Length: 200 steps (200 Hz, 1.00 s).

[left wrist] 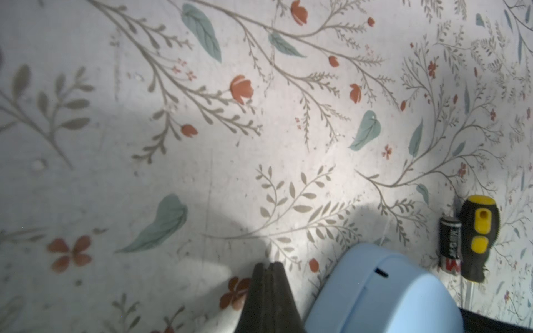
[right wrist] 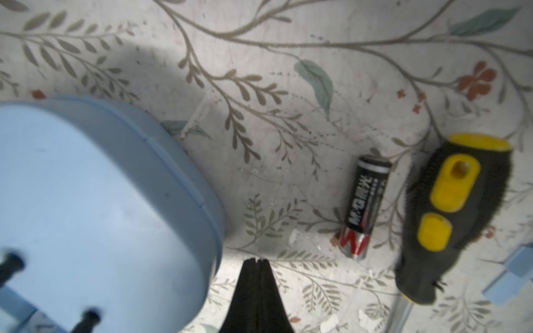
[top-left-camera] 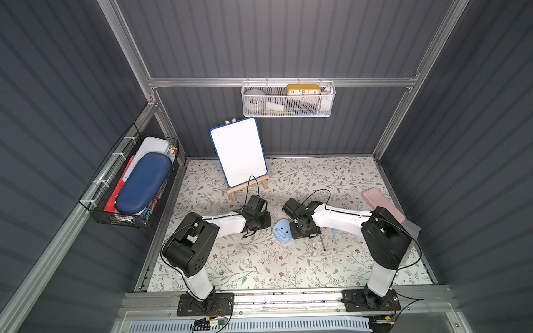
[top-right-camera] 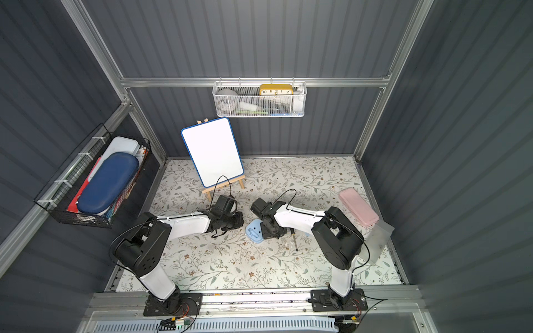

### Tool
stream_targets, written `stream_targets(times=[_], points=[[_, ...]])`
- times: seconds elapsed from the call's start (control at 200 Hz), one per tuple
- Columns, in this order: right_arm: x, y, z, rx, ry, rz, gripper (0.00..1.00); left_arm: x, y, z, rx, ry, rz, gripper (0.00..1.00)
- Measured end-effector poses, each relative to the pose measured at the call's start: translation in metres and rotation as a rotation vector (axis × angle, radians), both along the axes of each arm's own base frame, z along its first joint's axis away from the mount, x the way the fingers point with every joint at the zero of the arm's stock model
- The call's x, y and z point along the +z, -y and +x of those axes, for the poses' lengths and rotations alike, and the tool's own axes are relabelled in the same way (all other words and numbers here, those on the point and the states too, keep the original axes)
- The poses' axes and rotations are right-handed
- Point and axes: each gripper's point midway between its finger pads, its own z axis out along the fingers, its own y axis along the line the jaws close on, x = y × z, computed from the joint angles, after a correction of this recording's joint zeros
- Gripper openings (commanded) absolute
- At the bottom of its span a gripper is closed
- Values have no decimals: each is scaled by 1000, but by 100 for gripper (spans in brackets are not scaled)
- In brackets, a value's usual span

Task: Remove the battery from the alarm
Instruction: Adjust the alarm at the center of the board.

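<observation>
Battery [right wrist: 364, 208] out of its housing already, by the look of it: the small dark cylinder lies flat on the floral tabletop [top-left-camera: 288, 268], just beside the black-and-yellow screwdriver [right wrist: 452, 219] and parallel to its handle, a little apart from the alarm [right wrist: 101, 201]. It should handle as a light, stiff, smooth thing that rolls at a nudge; a pinch across the middle of its barrel, jaws square to its length, looks the surest hold, though the handle so close on one side leaves little room for a finger there.

The alarm, a light-blue rounded shell, lies back-up near the middle of the tabletop [top-left-camera: 282, 230], between the two arms; its plastic is rigid and slick, best steadied by the edges.

Right tool [right wrist: 258, 261] has its jaws pressed together on nothing, hovering just right of the alarm, with the battery a short way beyond its tip and to the right. Left tool [left wrist: 268, 263] is likewise pressed together and empty, just left of the alarm, which sits between it and the battery.

A small blue piece [right wrist: 516, 274] lies beyond the screwdriver; I cannot tell whether it is the compartment cover.
</observation>
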Motion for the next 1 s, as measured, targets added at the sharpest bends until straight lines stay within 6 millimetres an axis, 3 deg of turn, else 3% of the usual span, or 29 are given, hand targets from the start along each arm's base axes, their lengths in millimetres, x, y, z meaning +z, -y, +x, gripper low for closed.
stream_targets(times=[0.23, 0.565, 0.755, 1.001], points=[[2, -8, 10, -6, 12, 19, 0, 8, 8, -25, -54, 8, -64, 0], [7, -24, 19, 3, 12, 63, 0, 37, 34, -35, -128, 90, -134, 0], [5, -41, 27, 22, 2, 101, 0, 44, 54, -63, -195, 84, -159, 0], [-1, -49, 24, 47, -30, 128, 0, 48, 50, -94, -194, 49, -201, 0]])
